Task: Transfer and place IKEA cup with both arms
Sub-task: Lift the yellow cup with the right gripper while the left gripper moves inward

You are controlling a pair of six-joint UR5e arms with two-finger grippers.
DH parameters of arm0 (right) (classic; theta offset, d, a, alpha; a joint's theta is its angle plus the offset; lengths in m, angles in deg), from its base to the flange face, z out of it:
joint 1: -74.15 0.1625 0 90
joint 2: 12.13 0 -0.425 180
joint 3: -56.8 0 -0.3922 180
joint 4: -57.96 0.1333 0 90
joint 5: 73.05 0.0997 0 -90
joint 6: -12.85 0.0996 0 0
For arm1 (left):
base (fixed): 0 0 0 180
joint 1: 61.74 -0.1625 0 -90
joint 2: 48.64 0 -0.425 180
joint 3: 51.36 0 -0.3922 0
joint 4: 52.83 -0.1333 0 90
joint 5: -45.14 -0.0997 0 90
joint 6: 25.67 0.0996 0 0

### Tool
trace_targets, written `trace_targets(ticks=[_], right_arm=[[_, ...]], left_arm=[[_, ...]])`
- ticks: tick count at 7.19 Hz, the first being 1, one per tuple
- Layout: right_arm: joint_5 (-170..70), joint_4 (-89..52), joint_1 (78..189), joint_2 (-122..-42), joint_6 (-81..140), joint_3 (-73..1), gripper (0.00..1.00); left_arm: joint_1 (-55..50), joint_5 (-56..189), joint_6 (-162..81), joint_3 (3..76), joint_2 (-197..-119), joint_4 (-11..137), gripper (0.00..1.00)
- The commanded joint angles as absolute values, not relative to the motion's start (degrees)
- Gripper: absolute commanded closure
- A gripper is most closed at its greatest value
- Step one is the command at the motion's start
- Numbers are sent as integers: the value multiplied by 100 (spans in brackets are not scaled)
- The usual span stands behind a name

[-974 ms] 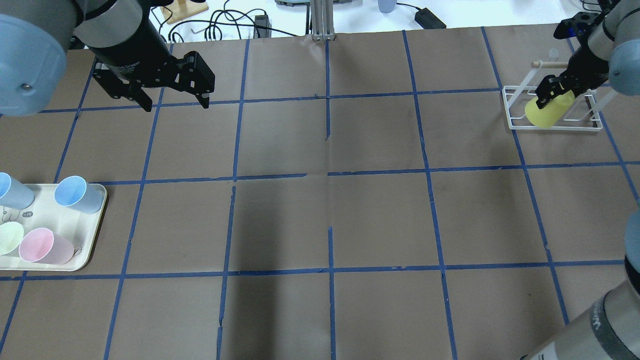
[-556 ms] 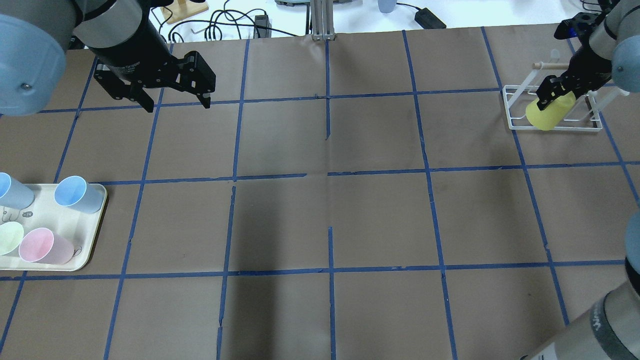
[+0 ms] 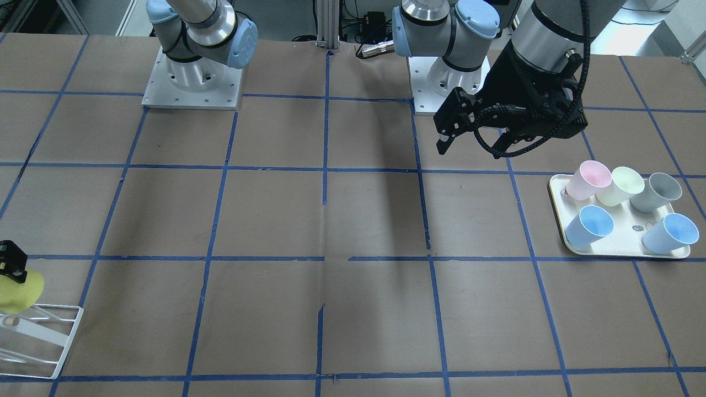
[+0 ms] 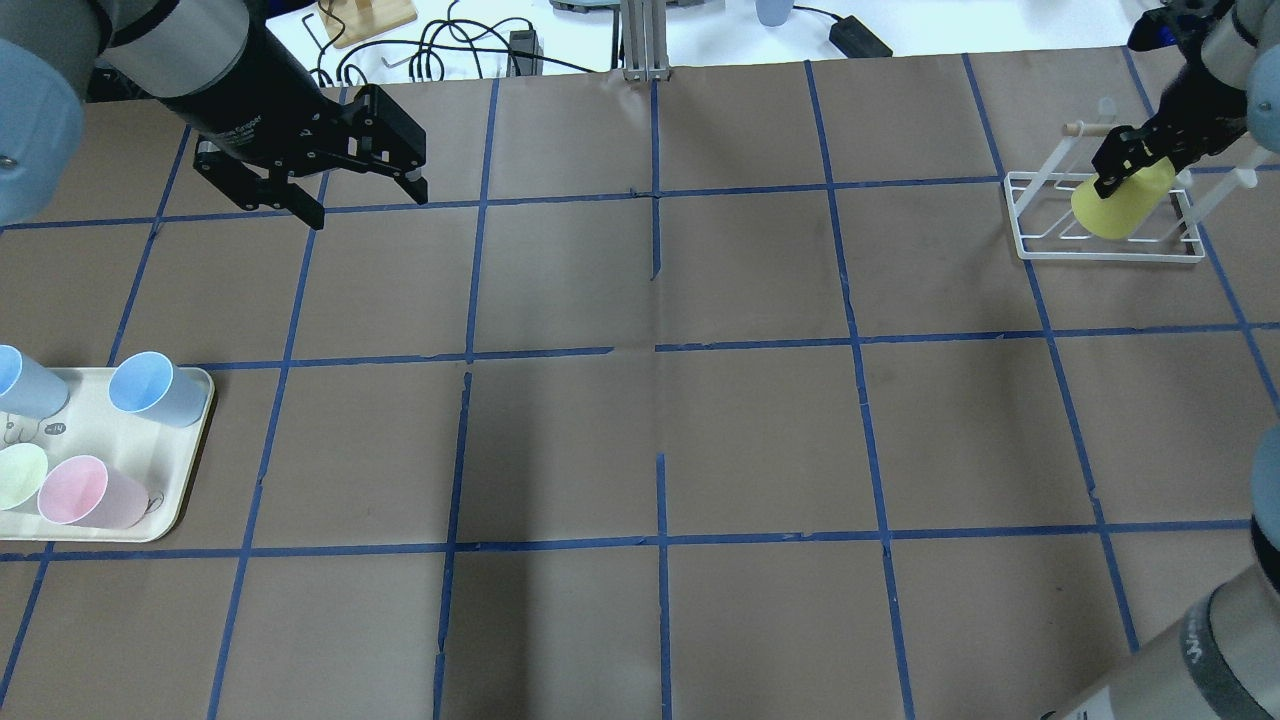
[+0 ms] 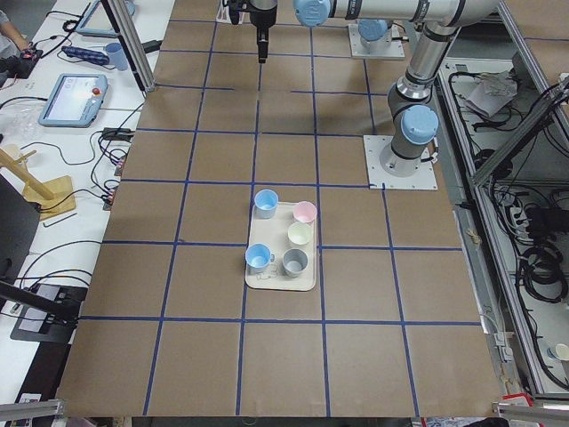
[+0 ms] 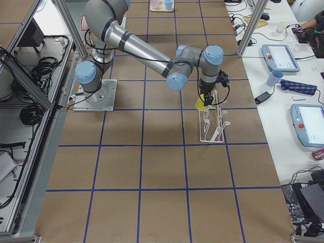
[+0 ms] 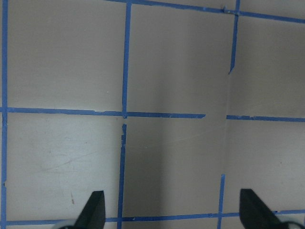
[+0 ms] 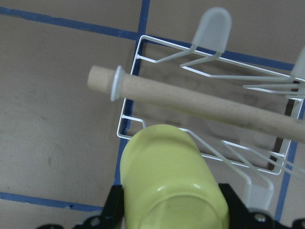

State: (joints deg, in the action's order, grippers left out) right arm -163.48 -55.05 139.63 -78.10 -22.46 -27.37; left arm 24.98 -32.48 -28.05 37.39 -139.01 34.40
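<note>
The bright yellow IKEA cup (image 4: pixel 1125 208) is tilted over the white wire rack (image 4: pixel 1030 245) at the table's far right. My right gripper (image 4: pixel 1125 180) is shut on the cup near its base and holds it above the rack's wires. In the right wrist view the cup (image 8: pixel 167 176) sits between the fingers, just under the rack's wooden dowel (image 8: pixel 190 102). The cup also shows in the front view (image 3: pixel 14 289) and the right side view (image 6: pixel 201 103). My left gripper (image 4: pixel 368 208) is open and empty, hovering over the far left of the table, and its open fingers (image 7: pixel 93 212) show only bare paper between them.
A cream tray (image 4: pixel 170 500) at the near left holds several pastel cups, among them a blue one (image 4: pixel 150 388) and a pink one (image 4: pixel 85 492). The tray also shows in the front view (image 3: pixel 557 204). Cables and equipment lie beyond the table's far edge.
My right gripper has carried the yellow cup up and further over the rack, away from its front edge. My left gripper has turned slightly and stayed in nearly the same place.
</note>
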Motion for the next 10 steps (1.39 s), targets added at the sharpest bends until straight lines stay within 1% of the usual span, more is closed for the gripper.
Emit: trace_targets(ticks=[1,3,4,6,7,9,10], right_arm=[[-16349,-4677,13963,-7814,-2248,-2102,81],[-16349,-3849,13972,-7971,-2248,-1652,83],[-16254,-3297,14024,-8312,-2179,-1598,85],[-15721,-2655,14435,-8928,-2012,-1632,84],[-14968,-2528,14681,-9035,-1498,-1641,79],[-14855,-2360,15174,-9219,-610,-1746,80],[-14829,-2360,15541,-9455,39,-2008,81]], left_arm=[[2152,-2329,-2804,3803,-13899,3575,0],[1869,-1642,-2760,3908,-13882,3700,0],[1773,-1116,-2734,4048,-13864,3708,0],[1701,-228,-2629,4346,-13829,3726,0],[1701,517,-2489,4557,-13829,3709,0],[1710,1915,-2023,5223,-13820,3577,0],[1736,2618,-1978,5522,-13872,3307,0]])
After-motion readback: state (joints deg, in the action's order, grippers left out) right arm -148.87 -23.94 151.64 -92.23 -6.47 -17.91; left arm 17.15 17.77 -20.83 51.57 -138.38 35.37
